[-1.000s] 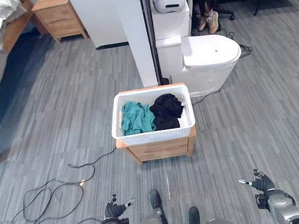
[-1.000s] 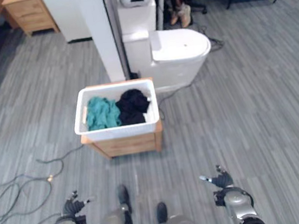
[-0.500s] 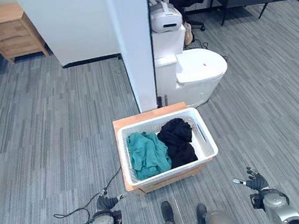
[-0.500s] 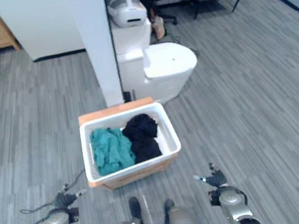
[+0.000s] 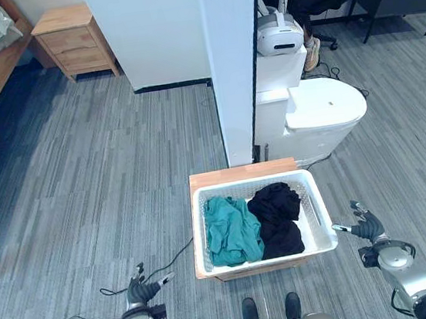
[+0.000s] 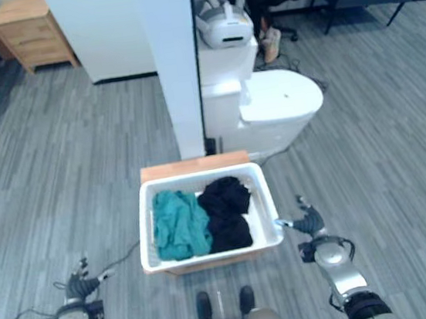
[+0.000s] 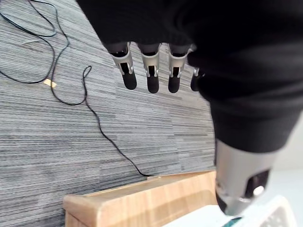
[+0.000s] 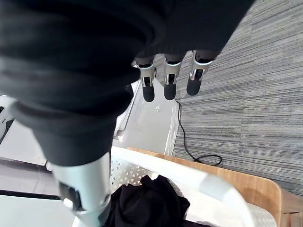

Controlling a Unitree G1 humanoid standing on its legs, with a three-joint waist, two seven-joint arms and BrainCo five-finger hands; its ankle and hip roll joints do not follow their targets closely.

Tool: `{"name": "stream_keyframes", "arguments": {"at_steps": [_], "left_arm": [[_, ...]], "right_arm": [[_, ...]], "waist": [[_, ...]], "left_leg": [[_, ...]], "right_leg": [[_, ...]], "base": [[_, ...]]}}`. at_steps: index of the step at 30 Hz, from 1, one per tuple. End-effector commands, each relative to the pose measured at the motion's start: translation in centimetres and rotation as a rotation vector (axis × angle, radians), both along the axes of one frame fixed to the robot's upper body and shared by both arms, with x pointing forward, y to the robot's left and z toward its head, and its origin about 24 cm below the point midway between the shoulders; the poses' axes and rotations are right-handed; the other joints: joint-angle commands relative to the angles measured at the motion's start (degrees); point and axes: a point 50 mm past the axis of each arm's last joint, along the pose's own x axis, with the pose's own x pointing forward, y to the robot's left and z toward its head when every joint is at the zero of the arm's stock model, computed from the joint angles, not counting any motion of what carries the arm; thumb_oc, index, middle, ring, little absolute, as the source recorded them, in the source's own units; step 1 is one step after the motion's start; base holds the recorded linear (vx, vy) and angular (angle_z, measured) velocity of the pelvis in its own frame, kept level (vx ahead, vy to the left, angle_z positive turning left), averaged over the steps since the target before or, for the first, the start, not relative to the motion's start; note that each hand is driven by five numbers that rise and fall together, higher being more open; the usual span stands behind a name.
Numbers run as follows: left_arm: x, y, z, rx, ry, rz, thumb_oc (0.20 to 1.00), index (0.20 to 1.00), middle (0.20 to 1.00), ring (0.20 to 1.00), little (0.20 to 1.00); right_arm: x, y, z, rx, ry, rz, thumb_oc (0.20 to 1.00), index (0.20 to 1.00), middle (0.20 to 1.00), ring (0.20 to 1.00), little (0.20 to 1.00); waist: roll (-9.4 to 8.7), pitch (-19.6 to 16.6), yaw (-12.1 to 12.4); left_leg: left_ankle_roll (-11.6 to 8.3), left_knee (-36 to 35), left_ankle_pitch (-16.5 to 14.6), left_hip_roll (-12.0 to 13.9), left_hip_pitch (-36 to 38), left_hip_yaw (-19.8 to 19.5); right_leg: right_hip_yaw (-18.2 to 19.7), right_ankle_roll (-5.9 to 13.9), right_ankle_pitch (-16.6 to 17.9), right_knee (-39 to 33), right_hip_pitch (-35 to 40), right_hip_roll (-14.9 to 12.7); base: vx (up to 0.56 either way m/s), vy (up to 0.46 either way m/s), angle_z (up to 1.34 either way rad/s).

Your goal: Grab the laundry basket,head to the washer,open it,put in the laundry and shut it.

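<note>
Left eye view: we log a white laundry basket point(image 5: 319, 228) resting on a low wooden stand point(image 5: 231, 176) directly ahead, holding a teal garment point(image 5: 230, 231) and a black garment point(image 5: 278, 217); a white pillar point(image 5: 232, 64) and a white toilet point(image 5: 324, 111) stand just behind it. Our right hand point(image 5: 370, 227) hangs near the basket's right rim, apart from it; our left hand point(image 5: 140, 291) is low and well apart on the other side, by a loose floor cable point(image 5: 171, 262). Right eye view: same layout, right hand point(image 6: 311, 223) just beside the rim corner, left hand point(image 6: 77, 285) well off. Risk, in our judgement: the uneven reach could have one side gripped first, tipping the basket off the stand and spilling the laundry. Left wrist view: the left hand's fingers point(image 7: 151, 78) are straight and spread, holding nothing, above the floor with the stand's edge point(image 7: 142, 198) beyond; the cable point(image 7: 90, 109) could catch a foot during the approach. Right wrist view: the fingers point(image 8: 170, 80) are likewise straight and empty, over the basket rim point(image 8: 213, 187); a grasp closing too shallow on that smooth rim could slip under load.
</note>
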Motion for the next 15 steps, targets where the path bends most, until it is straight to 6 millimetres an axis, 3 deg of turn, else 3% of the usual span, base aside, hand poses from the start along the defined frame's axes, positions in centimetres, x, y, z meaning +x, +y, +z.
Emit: {"name": "stream_keyframes", "arguments": {"at_steps": [1, 5, 8, 15], "left_arm": [[2.6, -0.3, 1.6, 0.033, -0.095, -0.011, 1.0, 1.0, 1.0, 1.0, 1.0], [5.0, -2.6, 1.6, 0.021, -0.091, -0.068, 1.0, 1.0, 1.0, 1.0, 1.0], [5.7, -3.2, 1.4, 0.029, -0.077, -0.081, 1.0, 1.0, 1.0, 1.0, 1.0], [8.5, -5.1, 1.0, 0.151, 0.005, -0.088, 1.0, 1.0, 1.0, 1.0, 1.0]], "right_arm": [[2.2, -0.1, 2.5, -0.051, -0.119, 0.023, 1.0, 1.0, 1.0, 1.0, 1.0], [4.2, 2.0, 2.9, -0.025, -0.136, 0.049, 1.0, 1.0, 1.0, 1.0, 1.0], [4.9, 2.9, 2.9, -0.011, -0.131, 0.053, 1.0, 1.0, 1.0, 1.0, 1.0], [7.5, 7.4, 2.1, 0.045, -0.072, 0.065, 1.0, 1.0, 1.0, 1.0, 1.0]], "waist": [[-1.76, 0.81, -0.25], [-1.46, 1.64, -0.77], [-1.38, 2.08, -0.88], [-1.46, 5.19, -0.87]], "left_leg": [[-3.06, 2.62, -3.09, 4.63, -1.02, 2.3], [-3.1, 1.6, -2.58, 4.74, -1.7, 2.64], [-3.13, 1.31, -2.28, 4.87, -2.42, 2.76], [-3.12, 1.98, -0.68, 5.28, -9.05, 2.99]], "right_leg": [[0.81, 2.83, -7.62, 3.97, 0.03, -1.6], [1.33, 2.9, -7.28, 3.84, -1.48, -1.37], [1.68, 2.91, -7.12, 4.02, -2.58, -1.27], [3.05, 2.65, -5.86, 6.72, -10.69, -0.93]], "base": [[0.0, 0.0, 0.0], [-0.01, -0.008, -0.05], [-0.03, -0.003, -0.06], [-0.1, -0.01, -0.08]]}}
